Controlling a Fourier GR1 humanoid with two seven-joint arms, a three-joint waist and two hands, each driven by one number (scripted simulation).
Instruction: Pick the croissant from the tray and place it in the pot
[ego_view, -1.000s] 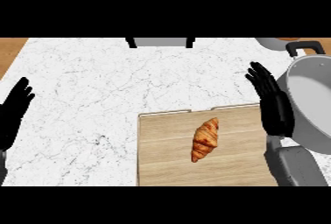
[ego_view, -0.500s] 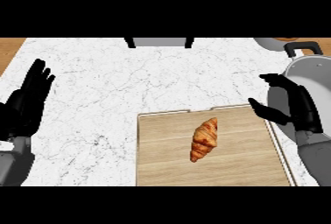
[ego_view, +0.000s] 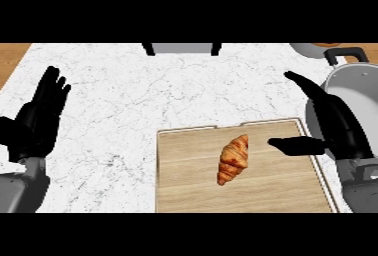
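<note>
Croissant (ego_view: 233, 160) lies on the wooden tray (ego_view: 184, 180), roughly at the tray's middle, long axis running near-to-far with a slight tilt. Nothing touches it.

Right hand (ego_view: 332, 120) sits over the tray's right edge, open. Fingers (ego_view: 304, 85) are straight and held together, pointing away toward the far side of the counter (ego_view: 148, 90). Thumb (ego_view: 295, 146) juts out sideways from the palm, over the tray's surface, its tip aimed at the croissant. Croissant is just beyond the thumb tip, near but apart, a strip of bare wood between them. It lies well below and to the inner side of the fingertips.

Pot (ego_view: 362, 95) stands on the outer side of the right hand's fingers, close beside the back of the hand and partly hidden by it; whether they touch cannot be told. Its grey rim and pale inside show, with a dark handle at the far end.

Left hand (ego_view: 33, 125) shows at the view's left edge, resting, open, fingers straight and slightly spread, tips pointing to the far side. The tray's left edge is well apart from those fingers, and the croissant farther still.
</note>
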